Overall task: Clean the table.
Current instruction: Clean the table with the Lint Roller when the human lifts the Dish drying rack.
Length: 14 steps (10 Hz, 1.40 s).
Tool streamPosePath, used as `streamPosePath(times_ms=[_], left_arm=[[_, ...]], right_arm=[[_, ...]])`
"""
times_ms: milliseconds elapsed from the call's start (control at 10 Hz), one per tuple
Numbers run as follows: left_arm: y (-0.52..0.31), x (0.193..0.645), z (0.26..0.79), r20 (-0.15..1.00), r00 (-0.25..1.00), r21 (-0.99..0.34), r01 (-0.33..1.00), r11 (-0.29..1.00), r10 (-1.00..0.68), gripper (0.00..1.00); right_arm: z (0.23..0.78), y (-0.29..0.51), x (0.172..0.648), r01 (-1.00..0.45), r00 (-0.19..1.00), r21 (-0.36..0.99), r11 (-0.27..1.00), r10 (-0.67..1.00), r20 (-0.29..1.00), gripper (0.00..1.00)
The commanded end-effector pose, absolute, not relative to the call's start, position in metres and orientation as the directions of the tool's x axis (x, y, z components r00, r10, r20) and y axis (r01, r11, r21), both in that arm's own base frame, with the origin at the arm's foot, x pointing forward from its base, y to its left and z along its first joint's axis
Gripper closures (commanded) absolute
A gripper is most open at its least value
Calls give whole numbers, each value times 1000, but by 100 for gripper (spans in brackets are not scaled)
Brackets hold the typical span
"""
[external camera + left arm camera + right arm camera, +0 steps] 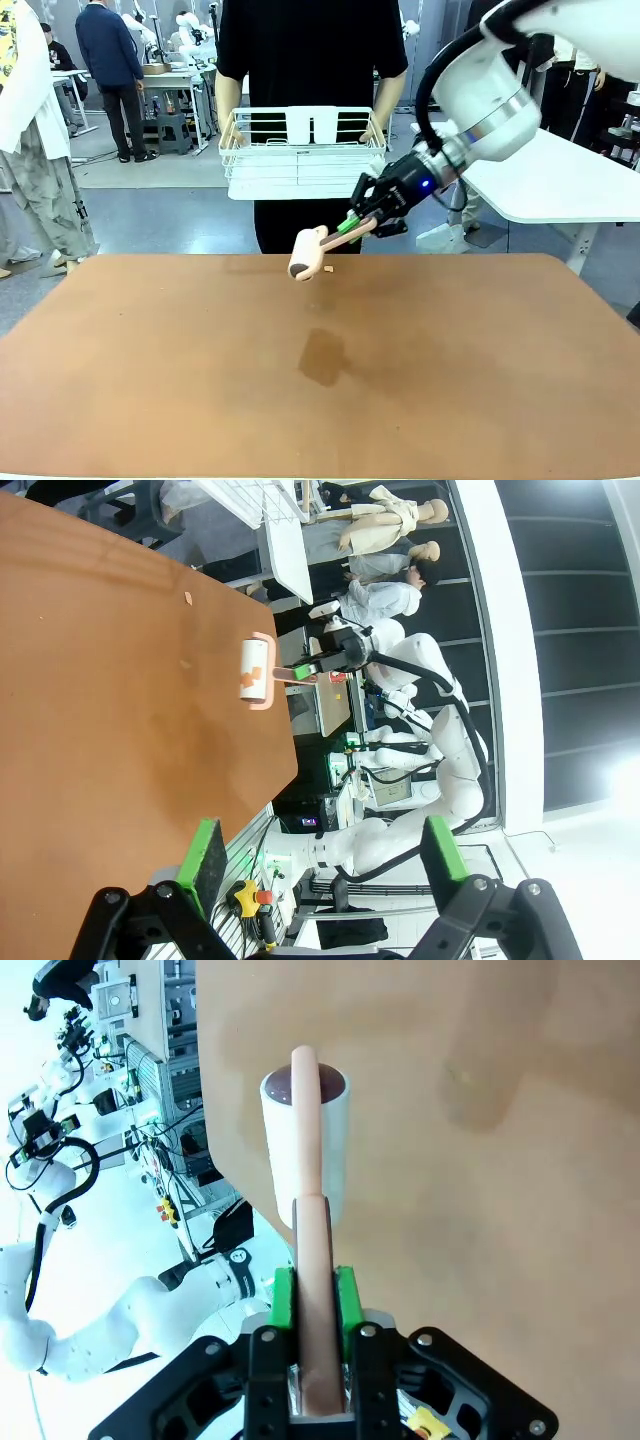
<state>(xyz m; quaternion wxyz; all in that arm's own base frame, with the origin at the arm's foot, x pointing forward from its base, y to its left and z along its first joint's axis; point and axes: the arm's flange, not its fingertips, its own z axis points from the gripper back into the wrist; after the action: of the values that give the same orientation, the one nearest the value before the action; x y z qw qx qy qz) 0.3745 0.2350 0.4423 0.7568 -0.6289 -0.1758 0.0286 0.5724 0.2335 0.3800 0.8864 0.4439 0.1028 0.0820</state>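
Bench (150, 380) sweep in hand: right gripper (351, 227) jaws clamp the lint roller (306, 254) handle; next, probably roll it over the far crumb (330, 268); left gripper (322, 845) jaws wide, empty.

Large rectangular table (150, 380), level, with a smooth reddish-brown matte top of leather-like finish. Spans almost the full width of the front view, near edge along the bottom of the frame, far edge straight, far corners rounded. Colour even over most of the surface. Darker irregular patch (322, 355) near the middle of the top, with soft, undefined borders. Small pale scrap (329, 268) lying on the top close to the far edge, around mid-width. In the left wrist view, same top turned sideways, two small scraps apart from each other near one edge. In the right wrist view, same patch as a dim smudge.
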Motion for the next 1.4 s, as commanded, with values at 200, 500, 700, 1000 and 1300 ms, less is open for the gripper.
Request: streamPosePath(times_ms=[200, 500, 700, 1000, 1300], left_arm=[[237, 373, 443, 232, 936, -961, 179, 209, 266, 0], [237, 373, 443, 232, 936, -961, 179, 209, 266, 0], [237, 373, 443, 232, 936, -961, 179, 209, 266, 0], [237, 373, 443, 232, 936, -961, 179, 209, 266, 0], [237, 373, 443, 232, 936, -961, 179, 209, 266, 0]], right_arm=[[403, 156, 569, 1, 975, 757, 653, 167, -145, 100], [418, 79, 581, 24, 986, 732, 680, 103, -128, 100], [423, 32, 594, 28, 993, 742, 670, 64, -95, 100], [415, -22, 615, -7, 993, 776, 631, 94, -68, 100], [403, -40, 646, -70, 973, 752, 655, 212, -94, 100]])
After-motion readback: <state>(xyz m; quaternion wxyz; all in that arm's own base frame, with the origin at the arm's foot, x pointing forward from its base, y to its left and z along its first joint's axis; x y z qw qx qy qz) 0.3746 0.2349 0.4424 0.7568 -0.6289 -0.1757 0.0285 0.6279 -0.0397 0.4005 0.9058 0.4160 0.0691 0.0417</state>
